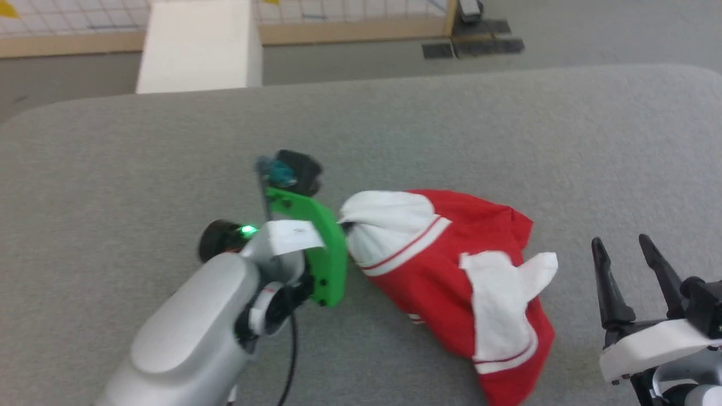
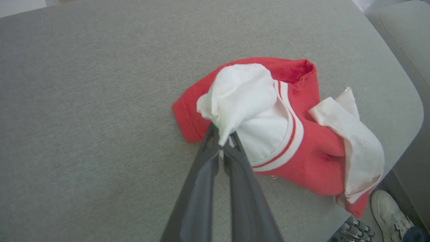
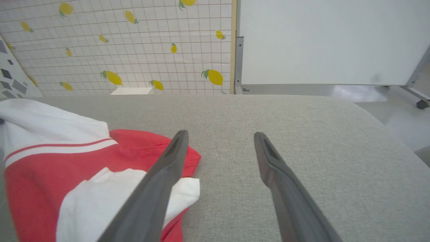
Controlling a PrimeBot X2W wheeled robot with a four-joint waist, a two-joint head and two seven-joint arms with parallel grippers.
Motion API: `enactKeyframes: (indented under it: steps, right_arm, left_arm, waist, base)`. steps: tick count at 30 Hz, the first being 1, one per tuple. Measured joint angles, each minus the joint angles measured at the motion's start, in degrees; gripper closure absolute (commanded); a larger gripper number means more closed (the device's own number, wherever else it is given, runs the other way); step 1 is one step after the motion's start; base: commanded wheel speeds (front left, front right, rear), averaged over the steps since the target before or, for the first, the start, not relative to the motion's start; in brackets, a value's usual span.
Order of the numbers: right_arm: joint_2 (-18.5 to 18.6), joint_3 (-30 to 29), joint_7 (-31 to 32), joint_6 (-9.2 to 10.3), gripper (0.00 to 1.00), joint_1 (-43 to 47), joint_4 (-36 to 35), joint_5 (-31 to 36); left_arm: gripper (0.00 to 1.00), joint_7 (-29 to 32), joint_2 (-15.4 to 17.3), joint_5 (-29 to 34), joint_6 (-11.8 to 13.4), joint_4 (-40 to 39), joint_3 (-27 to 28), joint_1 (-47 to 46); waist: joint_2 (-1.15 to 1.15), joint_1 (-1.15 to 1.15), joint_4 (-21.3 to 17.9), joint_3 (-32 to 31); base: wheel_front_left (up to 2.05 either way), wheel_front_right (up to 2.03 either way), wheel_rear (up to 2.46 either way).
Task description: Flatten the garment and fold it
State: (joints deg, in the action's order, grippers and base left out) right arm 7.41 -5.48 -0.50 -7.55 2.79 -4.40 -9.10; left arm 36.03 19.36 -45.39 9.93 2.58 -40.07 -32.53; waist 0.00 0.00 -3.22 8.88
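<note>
The garment (image 1: 451,265), a red jersey with white sleeves and striped trim, lies crumpled on the grey table (image 1: 169,141), right of centre. My left gripper (image 2: 221,139) is shut on a pinch of its white sleeve (image 2: 242,97), at the jersey's left end (image 1: 345,225) in the head view. A second white sleeve (image 1: 502,299) drapes across the red body. My right gripper (image 1: 623,248) stands open just right of the jersey, touching nothing; its fingers (image 3: 174,151) frame bare table (image 3: 235,151) beside the garment (image 3: 50,168).
The padded table's rounded right edge (image 2: 413,101) is close to the jersey. A person's shoe (image 2: 386,208) shows on the floor below it. A white box (image 1: 197,45) stands beyond the far edge, and a whiteboard (image 3: 329,40) beside a lemon-print wall.
</note>
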Motion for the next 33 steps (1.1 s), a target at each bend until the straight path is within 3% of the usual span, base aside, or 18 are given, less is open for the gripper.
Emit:
enactKeyframes:
  steps: [9,15,16,17,18,24,33]
  right_arm:
    - [-0.08,1.4,2.29,0.0,0.0,2.28,-1.86,-1.15]
    - [-0.11,2.04,3.09,0.0,0.0,2.87,-2.72,-1.33]
    - [-0.1,2.19,3.27,-0.01,0.0,2.93,-2.77,-1.37]
    - [-0.09,2.41,3.52,-0.01,0.0,2.96,-2.82,-1.45]
    - [-0.09,2.6,3.54,0.0,0.0,2.99,-2.85,-1.51]
    - [-0.01,2.76,4.05,0.0,0.0,3.13,-2.8,-1.65]
    - [0.25,3.86,6.46,0.0,0.0,3.3,-2.38,-2.57]
  left_arm:
    - [1.0,-5.82,10.12,1.68,9.29,-1.11,7.49,10.51]
    - [1.0,-8.58,11.6,1.71,12.73,1.66,8.36,17.83]
    - [0.73,-8.96,11.55,1.71,12.83,2.05,8.21,18.49]
    - [0.15,-9.48,11.46,1.72,12.87,2.45,8.02,19.13]
    - [0.0,-10.12,11.24,1.74,13.1,2.81,8.05,19.59]
    - [0.0,-16.59,9.8,4.24,13.03,3.8,8.48,19.53]
    - [0.0,-33.9,9.54,9.71,7.05,1.46,8.4,18.2]
  waist:
    - [0.0,0.0,6.53,-4.47]
    - [0.0,0.0,9.23,-5.32]
    - [0.0,0.0,9.37,-5.24]
    - [0.0,0.0,9.43,-5.07]
    - [0.0,0.0,9.43,-4.89]
    - [0.0,0.0,9.68,-5.09]
    - [0.0,0.0,10.32,-7.73]
  base:
    - [0.0,0.0,0.0]
    - [0.0,0.0,0.0]
    - [0.0,0.0,0.0]
    - [0.0,0.0,0.0]
    - [0.0,0.0,0.0]
    - [0.0,0.0,0.0]
    - [0.0,0.0,0.0]
